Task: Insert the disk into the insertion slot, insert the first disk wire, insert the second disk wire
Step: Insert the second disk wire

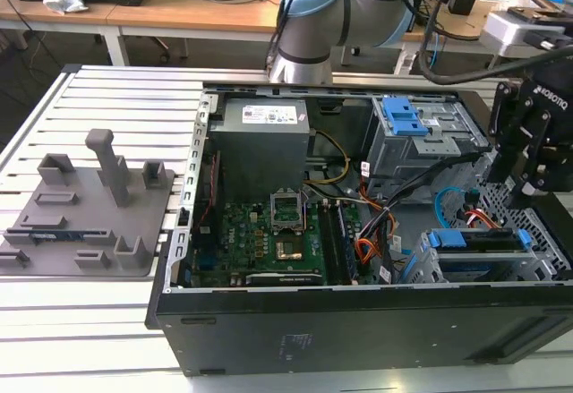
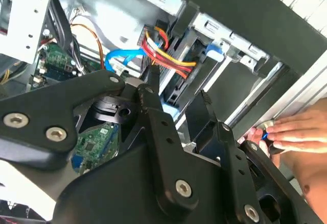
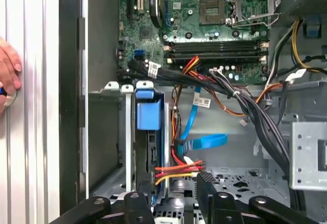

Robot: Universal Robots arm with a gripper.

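Bright light is falling from above across the slatted metal table [image 1: 116,98] in the exterior view, and its nearest slats are glaring almost white. The open computer case [image 1: 358,330] is sitting in softer shade, its black outer wall giving up little detail. In the second wrist view the black gripper [image 2: 175,95] is looming as a dark mass, while a hand [image 2: 294,132] at the edge is washing out pale. In the first wrist view even light is covering the green circuit board [image 3: 214,30].

I see an open black computer case [image 1: 358,330], green motherboard [image 1: 260,241] inside it, grey plastic fixture [image 1: 89,205] near it, exterior view's left
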